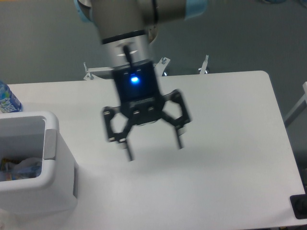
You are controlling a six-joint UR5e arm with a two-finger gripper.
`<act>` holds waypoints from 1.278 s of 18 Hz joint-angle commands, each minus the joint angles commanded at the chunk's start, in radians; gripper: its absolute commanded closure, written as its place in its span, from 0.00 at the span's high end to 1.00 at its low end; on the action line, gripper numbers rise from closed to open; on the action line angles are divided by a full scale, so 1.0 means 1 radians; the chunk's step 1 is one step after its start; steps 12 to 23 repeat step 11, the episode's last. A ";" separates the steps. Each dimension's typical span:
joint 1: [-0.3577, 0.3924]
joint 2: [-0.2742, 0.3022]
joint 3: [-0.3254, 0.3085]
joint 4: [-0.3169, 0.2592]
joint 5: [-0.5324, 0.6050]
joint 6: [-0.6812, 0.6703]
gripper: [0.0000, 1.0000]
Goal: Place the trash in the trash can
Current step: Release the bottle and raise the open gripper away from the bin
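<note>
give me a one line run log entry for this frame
gripper: open, empty, above mid table | trash: inside trash can | blue-label bottle: upright behind the can | table: no trash visible

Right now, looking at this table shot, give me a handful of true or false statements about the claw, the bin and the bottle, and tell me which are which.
1. The black two-finger claw is spread open and holds nothing. True.
2. The claw hangs directly over the white rectangular plastic bin. False: it is above the bare middle of the white table, to the right of the bin.
3. Crumpled items lie inside the bin. True.
4. The upright bottle with the bright blue label stands at the table's right edge. False: it stands at the far left, behind the bin.
5. A blue light glows on the claw's body. True.
</note>
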State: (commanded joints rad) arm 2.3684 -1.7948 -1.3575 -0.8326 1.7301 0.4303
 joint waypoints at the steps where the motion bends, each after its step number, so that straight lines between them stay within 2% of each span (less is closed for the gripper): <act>1: 0.005 0.005 -0.003 -0.034 0.022 0.063 1.00; 5: 0.014 0.026 -0.018 -0.172 0.085 0.244 1.00; 9: 0.018 0.034 -0.026 -0.233 0.098 0.317 1.00; 23: 0.020 0.040 -0.029 -0.240 0.098 0.312 1.00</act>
